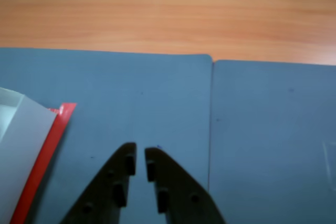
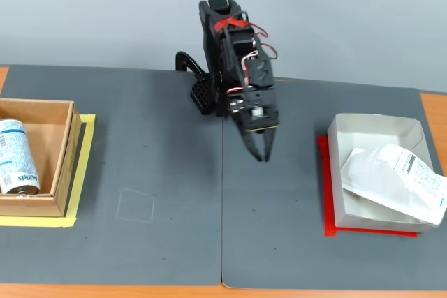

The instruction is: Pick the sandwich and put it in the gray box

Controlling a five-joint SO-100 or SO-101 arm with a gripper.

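Note:
The sandwich [image 2: 394, 179], a white and clear package with a printed label, lies tilted in the gray box [image 2: 370, 125] at the right of the fixed view, its right end hanging over the box's rim. My gripper [image 2: 262, 157] hangs over the middle of the mat, well left of the box, tilted well off straight down, shut and holding nothing. In the wrist view the gripper [image 1: 140, 153] shows its dark fingers almost touching above bare blue mat. A pale corner of the gray box [image 1: 21, 140] shows at the left edge; the sandwich is out of that view.
Red tape [image 2: 325, 193] marks the mat under the gray box. At the far left a brown cardboard box [image 2: 42, 106] on yellow tape [image 2: 84, 165] holds a white-and-blue can [image 2: 15, 155]. A faint square outline [image 2: 136, 205] lies on the left mat.

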